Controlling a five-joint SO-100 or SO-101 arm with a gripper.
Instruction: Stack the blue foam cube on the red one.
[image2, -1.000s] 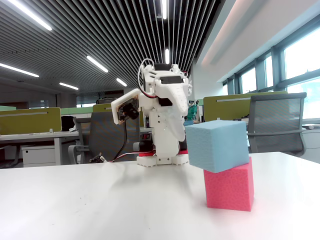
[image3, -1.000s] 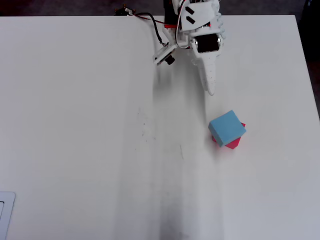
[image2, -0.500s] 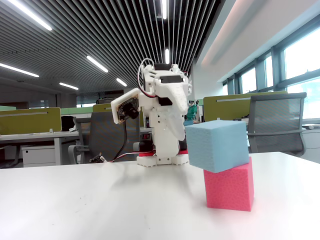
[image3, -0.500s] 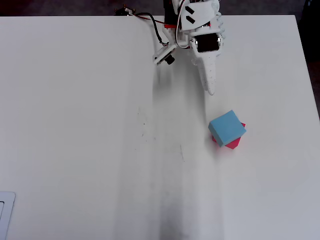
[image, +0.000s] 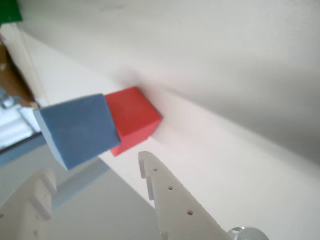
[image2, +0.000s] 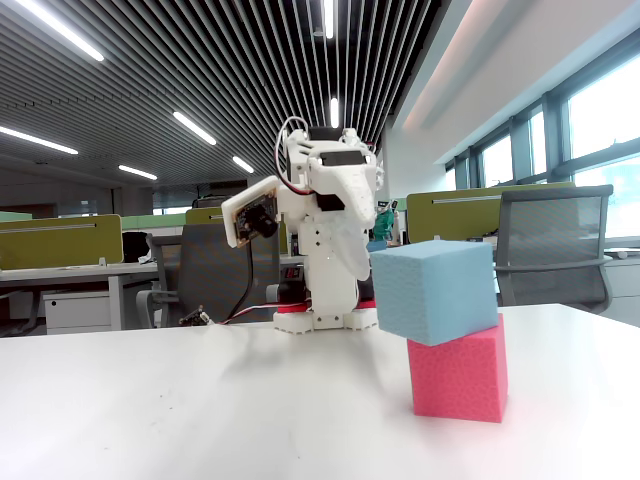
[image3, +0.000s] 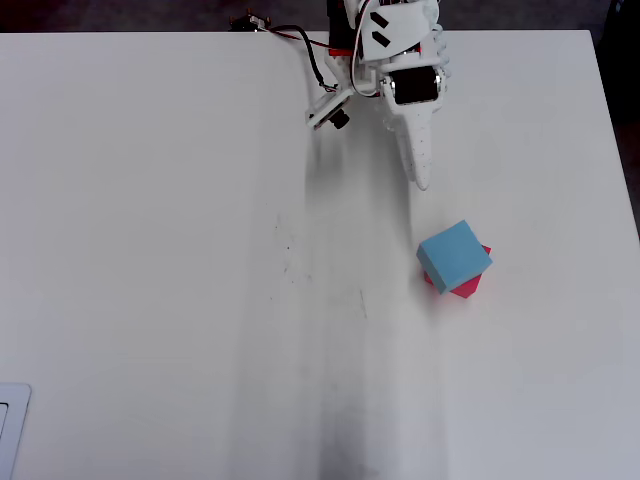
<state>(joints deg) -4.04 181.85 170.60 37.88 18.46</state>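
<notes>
Already stacked | blue foam cube (image2: 435, 291) sat skewed on red one (image2: 460, 380) | your end effector (image: 97, 175) was open, empty | next: just check overhang.

Pretty bright all round. Fixed view gets long ceiling strip lights (image2: 190, 127) plus daylight from the windows (image2: 600, 125) on the right. Wrist view is soft and blurry, with the white plastic gripper (image: 95, 172) out of focus. Overhead view is sharp; the white table (image3: 150, 250) shows faint grey shadow streaks.
</notes>
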